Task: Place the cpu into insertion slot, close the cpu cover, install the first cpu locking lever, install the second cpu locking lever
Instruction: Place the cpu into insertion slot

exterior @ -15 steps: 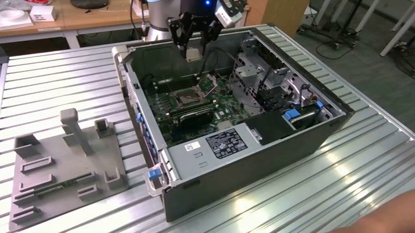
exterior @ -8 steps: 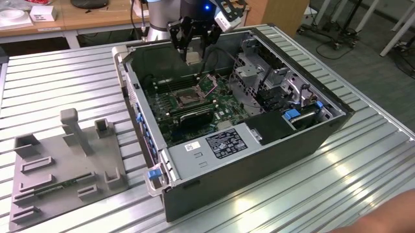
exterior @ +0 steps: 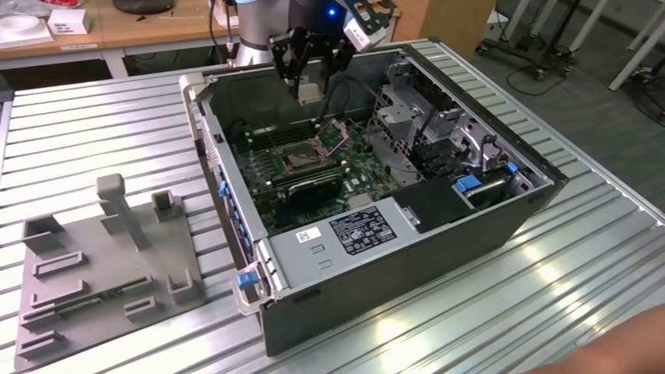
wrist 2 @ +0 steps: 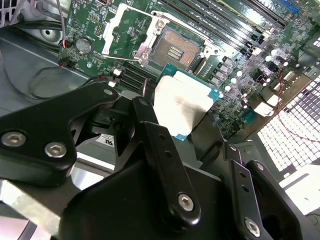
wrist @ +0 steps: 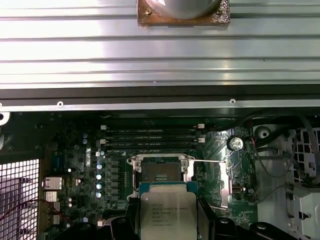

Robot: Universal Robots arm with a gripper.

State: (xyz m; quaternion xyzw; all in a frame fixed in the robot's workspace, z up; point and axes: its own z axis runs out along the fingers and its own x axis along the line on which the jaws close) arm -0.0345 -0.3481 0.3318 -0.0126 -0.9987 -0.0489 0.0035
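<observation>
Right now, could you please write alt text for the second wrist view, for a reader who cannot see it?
The gripper holds the cpu by its edges above the green circuit board, close to the bare insertion slot. The cpu cover stands swung open beside the slot.

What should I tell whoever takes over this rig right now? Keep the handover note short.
The gripper is shut on the cpu, holding it in the air over the motherboard inside the open computer case.
The insertion slot is empty, its contacts exposed.
The cpu cover is swung open beside the slot.
Done: the cpu is in the grip, near the slot.
Left: the cpu is not yet seated, and the cover is not closed or locked down.
</observation>
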